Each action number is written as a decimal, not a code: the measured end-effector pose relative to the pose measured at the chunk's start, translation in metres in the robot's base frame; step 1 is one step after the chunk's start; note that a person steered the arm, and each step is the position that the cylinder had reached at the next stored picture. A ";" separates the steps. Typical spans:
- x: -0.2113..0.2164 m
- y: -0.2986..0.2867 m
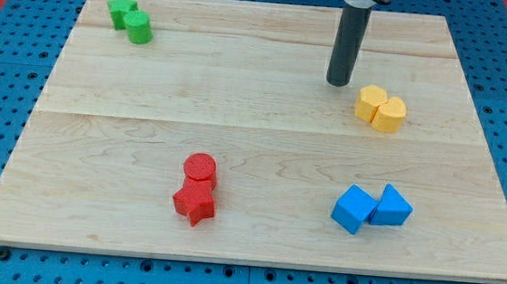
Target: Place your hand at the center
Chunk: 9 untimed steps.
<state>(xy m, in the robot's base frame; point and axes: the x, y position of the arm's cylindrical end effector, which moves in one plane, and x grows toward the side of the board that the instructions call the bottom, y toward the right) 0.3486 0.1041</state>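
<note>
Camera view: my tip (pixel 338 82), dark straight rod without any gripper, just left of yellow blocks (pixel 381 108).

The rod (pixel 345 45) above my tip is cut off by the view's top edge.

Bright, even light falls from overhead across the pale wooden board (pixel 238 114), and the grain stays readable from edge to edge without glare. Shadows are soft and short: a faint dark ring hugs the base of my tip (pixel 338 82), and thin shade sits under the red cylinder block (pixel 201 167) near the board's bottom edge. The dark matte rod carries only a dull vertical sheen. Focus is sharp throughout. The board's side edges converge toward the view's top, from perspective, without visible bending at the corners.
</note>
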 end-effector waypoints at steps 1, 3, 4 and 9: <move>0.000 0.000; 0.000 0.018; 0.000 -0.002; 0.031 -0.097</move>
